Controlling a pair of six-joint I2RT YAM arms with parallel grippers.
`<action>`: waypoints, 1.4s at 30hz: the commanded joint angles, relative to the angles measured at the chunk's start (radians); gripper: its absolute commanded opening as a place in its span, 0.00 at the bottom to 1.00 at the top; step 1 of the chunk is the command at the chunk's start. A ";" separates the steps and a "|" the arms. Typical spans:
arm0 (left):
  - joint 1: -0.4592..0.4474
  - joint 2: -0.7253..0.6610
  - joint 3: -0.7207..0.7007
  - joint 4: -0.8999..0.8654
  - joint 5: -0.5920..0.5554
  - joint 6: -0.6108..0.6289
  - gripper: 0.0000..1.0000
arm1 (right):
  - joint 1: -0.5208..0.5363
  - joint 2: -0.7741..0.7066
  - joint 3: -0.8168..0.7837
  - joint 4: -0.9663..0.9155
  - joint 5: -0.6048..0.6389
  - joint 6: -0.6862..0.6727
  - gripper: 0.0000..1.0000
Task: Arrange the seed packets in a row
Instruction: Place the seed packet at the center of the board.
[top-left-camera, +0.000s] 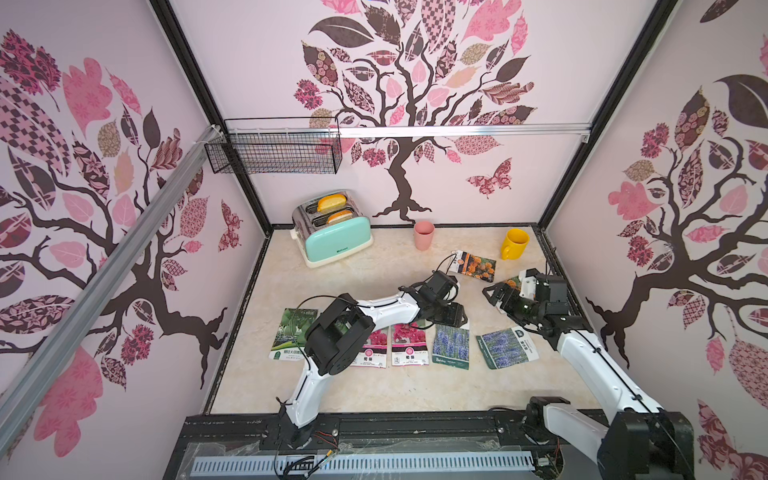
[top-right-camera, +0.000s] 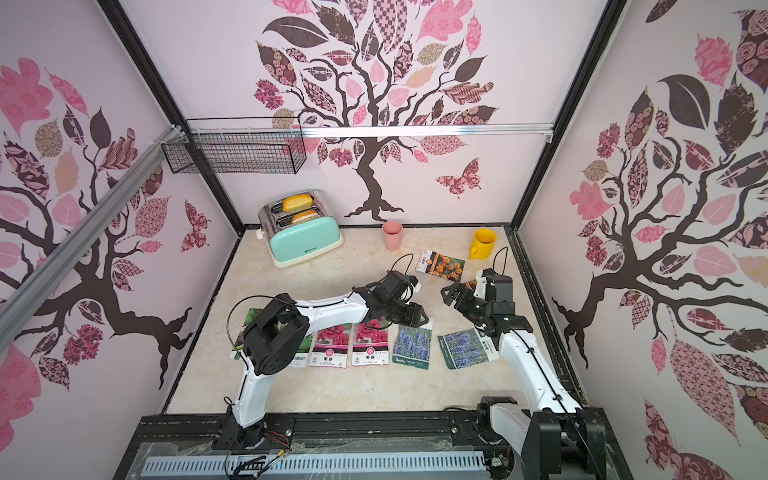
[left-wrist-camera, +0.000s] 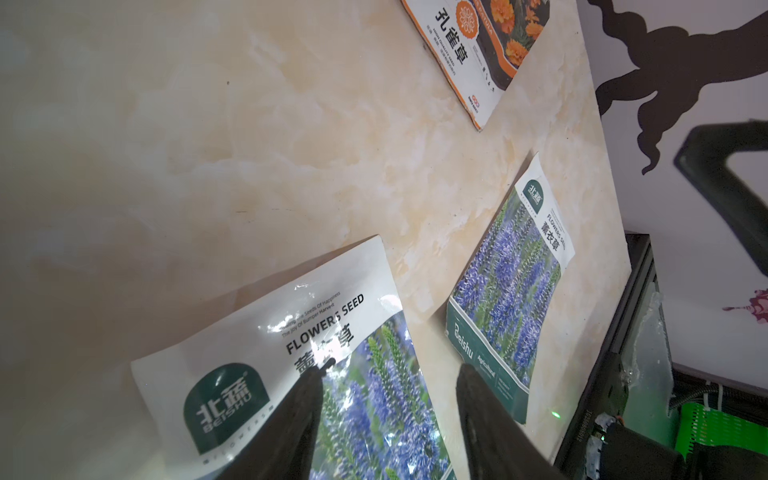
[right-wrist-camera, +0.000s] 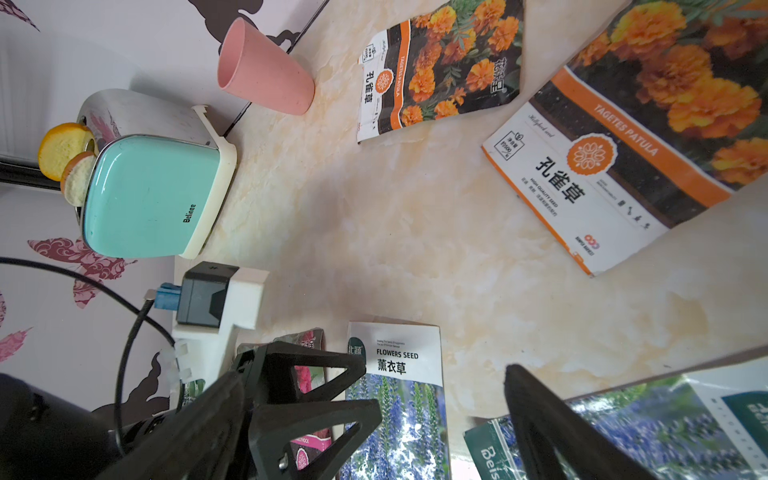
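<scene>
Seed packets lie in a row in both top views: a gourd packet, two pink-flower packets, an upright lavender packet and a tilted lavender packet. One marigold packet lies farther back, and another lies by my right gripper. My left gripper hovers open over the top of the upright lavender packet, with nothing between its fingers. My right gripper stands wide open and empty, behind the tilted lavender packet.
A mint toaster with bread slices stands at the back left. A pink cup and a yellow mug stand near the back wall. A wire basket hangs on the wall above.
</scene>
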 joint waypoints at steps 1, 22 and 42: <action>-0.004 0.025 0.011 0.029 0.003 -0.002 0.55 | 0.002 0.001 0.006 0.003 0.000 -0.015 1.00; 0.022 0.002 -0.092 0.052 -0.130 -0.070 0.53 | 0.002 -0.001 0.001 0.007 0.002 -0.008 1.00; -0.009 -0.027 -0.180 0.102 -0.211 -0.257 0.53 | 0.002 -0.003 -0.008 0.011 -0.004 -0.009 1.00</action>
